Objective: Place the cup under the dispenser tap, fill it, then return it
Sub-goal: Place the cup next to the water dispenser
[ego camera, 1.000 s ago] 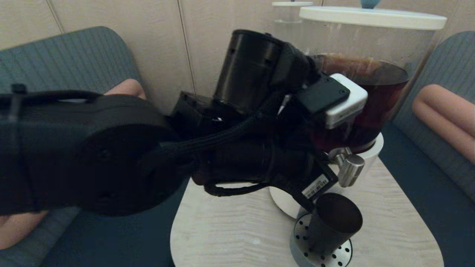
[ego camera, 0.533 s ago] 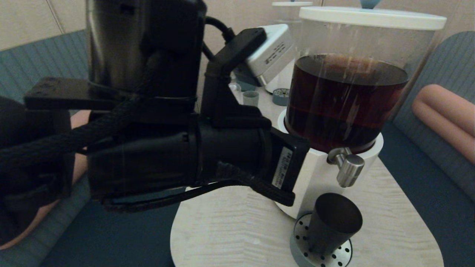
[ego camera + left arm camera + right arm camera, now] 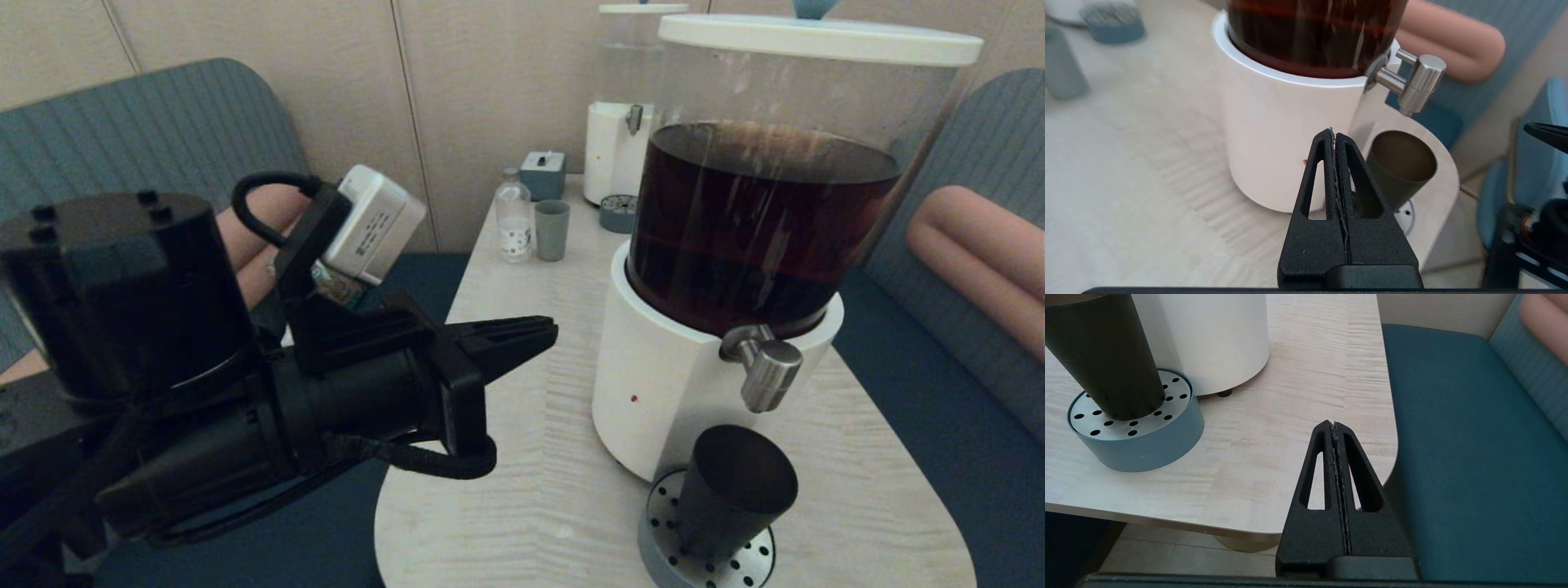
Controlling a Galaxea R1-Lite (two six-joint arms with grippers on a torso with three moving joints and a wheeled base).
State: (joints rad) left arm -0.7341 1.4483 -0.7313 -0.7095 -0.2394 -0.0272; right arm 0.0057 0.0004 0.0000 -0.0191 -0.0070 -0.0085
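Under tap (image 3: 763, 371): cup (image 3: 731, 490), fill level unclear | left tool (image 3: 545, 330) closed, empty | right tool (image 3: 1333, 425) closed

I can make out very little lettering. The white camera module (image 3: 374, 222) mounted on my left arm, in the left half of the head view, carries a few short lines of dark print on its side, too small for me to read. The small clear bottle (image 3: 513, 219) standing far back on the surface, upper middle of the head view, wears a white label with dark marks I cannot decipher either. Nothing else carries readable text.
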